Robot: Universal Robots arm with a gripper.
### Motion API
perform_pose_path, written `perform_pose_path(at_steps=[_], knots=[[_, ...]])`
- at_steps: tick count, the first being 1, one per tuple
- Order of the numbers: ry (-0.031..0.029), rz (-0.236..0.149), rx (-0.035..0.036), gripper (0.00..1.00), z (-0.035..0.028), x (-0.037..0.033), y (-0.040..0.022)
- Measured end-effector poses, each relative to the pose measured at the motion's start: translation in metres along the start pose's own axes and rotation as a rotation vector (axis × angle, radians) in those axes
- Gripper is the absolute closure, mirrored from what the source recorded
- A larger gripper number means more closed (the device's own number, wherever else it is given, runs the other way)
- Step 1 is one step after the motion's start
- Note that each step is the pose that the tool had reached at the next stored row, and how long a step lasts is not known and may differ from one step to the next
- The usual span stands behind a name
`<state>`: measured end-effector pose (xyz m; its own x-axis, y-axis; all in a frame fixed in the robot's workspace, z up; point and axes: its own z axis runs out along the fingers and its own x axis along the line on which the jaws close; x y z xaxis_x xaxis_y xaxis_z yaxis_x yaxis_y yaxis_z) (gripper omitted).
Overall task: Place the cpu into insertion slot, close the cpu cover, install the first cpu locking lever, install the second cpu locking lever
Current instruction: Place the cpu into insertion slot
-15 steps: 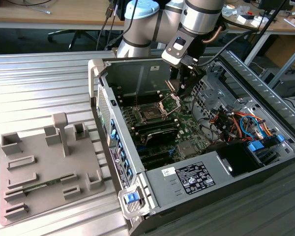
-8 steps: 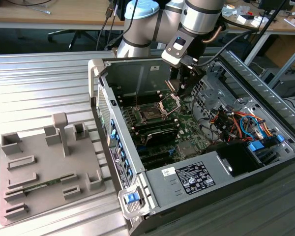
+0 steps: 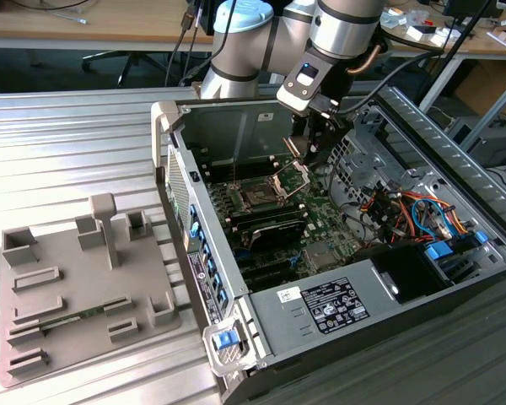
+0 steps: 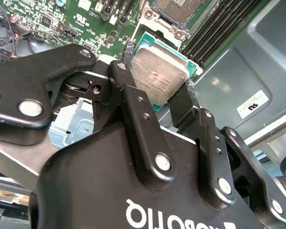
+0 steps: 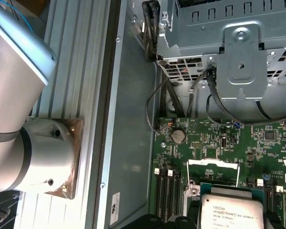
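My gripper [image 3: 310, 152] reaches down into the open computer case [image 3: 194, 253], above the motherboard [image 3: 312, 224]. It is shut on the cpu [image 4: 159, 78], a small square chip with a silvery top and a green rim, pinched at two opposite edges between the black fingers [image 4: 133, 109]. The cpu [image 5: 231, 210] hangs tilted, a little above the board and beside the insertion slot [image 4: 176, 7]. In the exterior view the slot [image 3: 260, 197] lies open, with the cpu cover [image 3: 290, 174] standing raised at its far side. The cover's thin silvery frame [image 5: 213, 163] shows just past the cpu.
Memory slots [image 4: 219, 33] flank the socket. A metal drive cage [image 5: 238, 43] with cables stands close to the right of the gripper. Coloured cables [image 3: 405, 211] and a power supply [image 3: 337, 304] fill the case's near right. A grey fixture plate [image 3: 84, 287] lies outside the case at the exterior view's left.
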<state>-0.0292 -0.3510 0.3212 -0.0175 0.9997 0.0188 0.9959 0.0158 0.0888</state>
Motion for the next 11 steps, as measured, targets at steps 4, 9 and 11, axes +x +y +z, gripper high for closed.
perform_pose_path(at_steps=[4, 9, 11], knots=[[-0.0002, 0.003, 0.0, 0.45, 0.0, 0.0, 0.0], [-0.0005, 0.006, -0.0001, 0.45, 0.0001, 0.0, 0.0], [-0.0006, 0.007, -0.0001, 0.45, 0.0001, 0.0, 0.0]])
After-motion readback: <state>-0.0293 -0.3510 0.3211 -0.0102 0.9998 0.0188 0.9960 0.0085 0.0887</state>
